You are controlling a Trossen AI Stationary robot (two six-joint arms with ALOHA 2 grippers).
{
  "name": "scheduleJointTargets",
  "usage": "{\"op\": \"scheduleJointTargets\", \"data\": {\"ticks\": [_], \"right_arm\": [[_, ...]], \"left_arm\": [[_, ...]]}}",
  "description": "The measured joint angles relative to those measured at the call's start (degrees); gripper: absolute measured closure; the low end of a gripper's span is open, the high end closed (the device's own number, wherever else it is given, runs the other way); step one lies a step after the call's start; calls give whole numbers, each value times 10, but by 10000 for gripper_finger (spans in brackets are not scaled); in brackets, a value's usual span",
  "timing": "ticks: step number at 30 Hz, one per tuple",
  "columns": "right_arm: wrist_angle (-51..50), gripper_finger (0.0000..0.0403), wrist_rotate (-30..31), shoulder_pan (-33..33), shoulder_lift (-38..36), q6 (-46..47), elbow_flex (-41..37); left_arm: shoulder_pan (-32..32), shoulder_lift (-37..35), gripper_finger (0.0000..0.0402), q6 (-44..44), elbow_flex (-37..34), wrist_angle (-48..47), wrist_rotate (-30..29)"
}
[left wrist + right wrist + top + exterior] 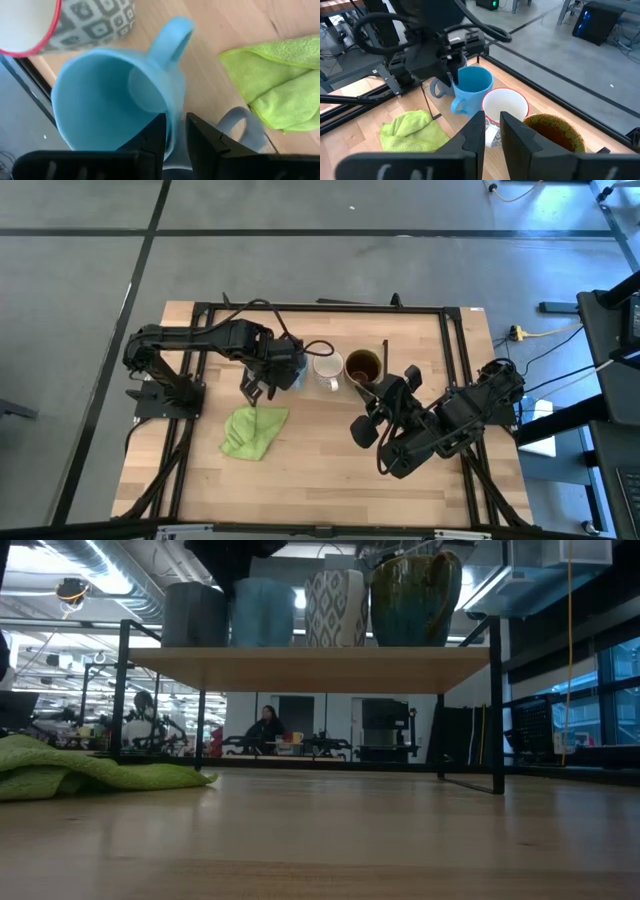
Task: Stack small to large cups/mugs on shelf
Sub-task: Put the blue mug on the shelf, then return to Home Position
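Now | left gripper point(175, 132) astride smooth light blue mug point(110, 100) rim | shelf point(310, 668) wood

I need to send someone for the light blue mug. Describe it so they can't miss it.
Find the shelf standing on the table; four mugs line its top. The light blue mug is second from the left arm's end, between the grey-blue mug and the white mug. It alone is plain sky blue, and the left gripper straddles its rim.
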Motion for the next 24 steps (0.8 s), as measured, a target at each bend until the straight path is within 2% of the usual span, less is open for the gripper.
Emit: {"op": "scheduleJointTargets", "data": {"ticks": [8,13,24], "right_arm": [[0,342,-44,-21,0,-4,0],[0,342,-19,-23,0,-4,0],[0,342,-4,-21,-4,-4,0]], "left_arm": [[-7,-4,326,-2,0,7,-3],[-7,-4,326,0,2,5,-22],[-12,-5,323,-23,108,-19,0]]}}
